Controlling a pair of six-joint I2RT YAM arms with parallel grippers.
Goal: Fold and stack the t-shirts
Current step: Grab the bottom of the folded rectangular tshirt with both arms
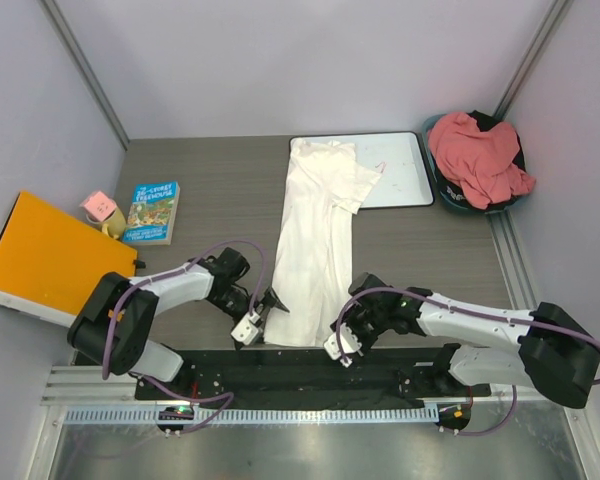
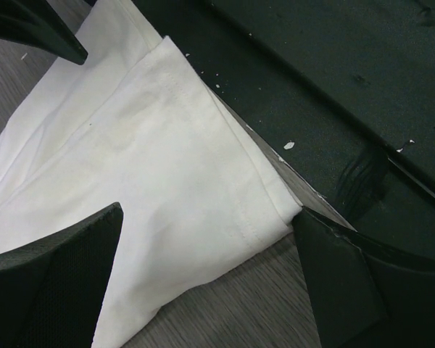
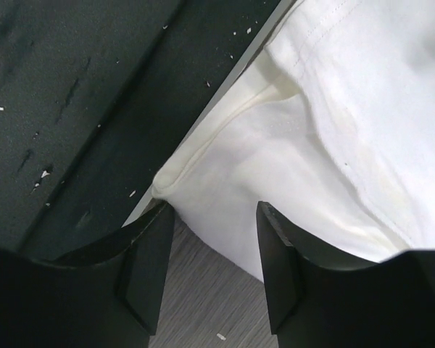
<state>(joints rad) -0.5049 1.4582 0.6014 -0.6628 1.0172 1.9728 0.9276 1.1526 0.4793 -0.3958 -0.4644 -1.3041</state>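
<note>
Lengthwise, the folded white t-shirt lies as a narrow strip on the worktop, hem near and sleeves far.

Nearest, its hem touches a black mat. The left fingers stand wide open over the near left corner. The right fingers are narrower but still apart at the near right corner, pinching nothing. Further back to the left lie an orange folder, a book and a small pink box, well clear. The shirt's far end overlaps a whiteboard. Beside it a basket holds the crumpled pink t-shirt. Only the wrist views show the stitched hem and faint yellowish marks. Only the overhead view shows the far end.
</note>
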